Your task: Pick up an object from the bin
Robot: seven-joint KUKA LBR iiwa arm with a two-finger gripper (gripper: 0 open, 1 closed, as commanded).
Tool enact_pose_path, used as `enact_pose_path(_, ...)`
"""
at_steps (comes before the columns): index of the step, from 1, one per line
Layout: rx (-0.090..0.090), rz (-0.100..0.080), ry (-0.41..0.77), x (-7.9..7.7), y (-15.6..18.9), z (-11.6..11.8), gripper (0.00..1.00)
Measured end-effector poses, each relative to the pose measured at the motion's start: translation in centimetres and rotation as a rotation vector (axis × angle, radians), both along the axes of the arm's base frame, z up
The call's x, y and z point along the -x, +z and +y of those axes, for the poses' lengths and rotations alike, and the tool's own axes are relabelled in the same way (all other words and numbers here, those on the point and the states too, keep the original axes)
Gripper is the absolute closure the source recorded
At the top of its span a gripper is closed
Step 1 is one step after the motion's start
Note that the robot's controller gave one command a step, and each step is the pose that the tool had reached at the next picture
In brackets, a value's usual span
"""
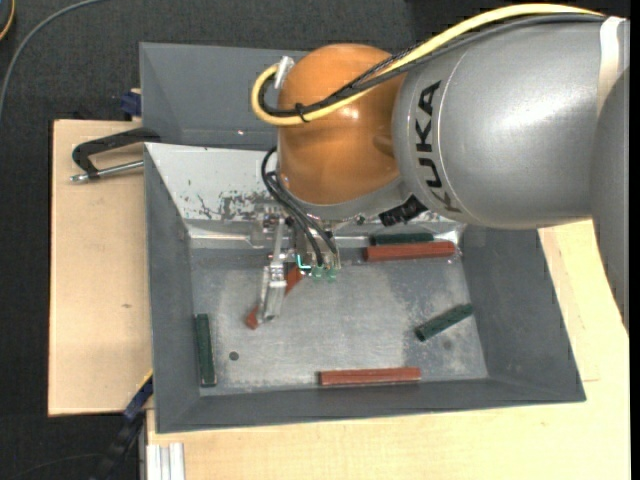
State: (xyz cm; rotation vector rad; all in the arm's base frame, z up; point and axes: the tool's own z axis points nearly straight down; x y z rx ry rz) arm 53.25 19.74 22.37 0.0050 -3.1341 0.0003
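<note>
tool (268,300) sits low over a short red-brown bar (254,318) lying aslant left of centre on the bin (170,268) floor, spread or pinching cannot be told, and the bar seemingly still needs lifting.

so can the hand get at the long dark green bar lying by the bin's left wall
Probably yes. The long dark green bar lies flat and alone on the bin floor, nothing on it, with the hand nearby. It sits close to the left wall, though, which may crowd the grasp.
</note>
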Motion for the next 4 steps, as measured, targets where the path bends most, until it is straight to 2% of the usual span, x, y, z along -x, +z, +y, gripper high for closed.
enact_pose_path(1, 0.004, -0.003, 0.02, -6.0, -8.8, -7.8, 0.0)
enact_pose_path(2, -0.003, -0.004, 0.349, -6.4, -15.5, -4.0, 0.0)
enact_pose_path(3, -0.003, -0.008, 0.347, -6.5, -15.3, -4.0, 1.0)
enact_pose_path(4, -0.006, -0.022, 0.671, -5.0, 1.2, 3.1, 1.0)
